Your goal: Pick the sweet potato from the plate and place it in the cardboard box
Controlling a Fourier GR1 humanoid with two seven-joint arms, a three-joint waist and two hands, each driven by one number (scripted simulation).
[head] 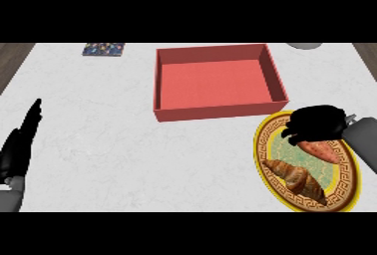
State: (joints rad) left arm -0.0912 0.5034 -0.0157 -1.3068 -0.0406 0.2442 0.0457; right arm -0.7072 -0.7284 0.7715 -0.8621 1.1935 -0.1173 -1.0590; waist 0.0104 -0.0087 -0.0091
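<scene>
Counter [110, 149], pale and faintly veined, fills the view, with a strip of dark wood showing at its far left and far right corners. Next in size is the cardboard box [219, 82], reddish, open-topped and empty, standing at the far middle of the counter with its near right corner just beside the plate's far rim. The plate [264, 164] lies near and to the right, yellow-edged with a dark key pattern round a greenish centre. At the near left edge the left hand [18, 149] rests with its fingers straight and pointing away, holding nothing. The right hand [316, 124] comes in from the right over the far part of the plate, its fingers curled down on the far end of the sweet potato [322, 151], which lies orange-red on the plate's right half and has not yet left it; whether the grasp is fully closed cannot be told, as the hand hides that end. A browned croissant [296, 180] lies just beside the sweet potato on the near part of the plate. Smaller things sit along the far edge: a patterned dark pad [103, 49] at the left and a grey rounded object [303, 45] at the right, cut off by the view. The step in hand appears to be the pick; the next move likely calls for lifting the sweet potato clear of the croissant and the rim, then carrying it left and farther over the box's near wall.
</scene>
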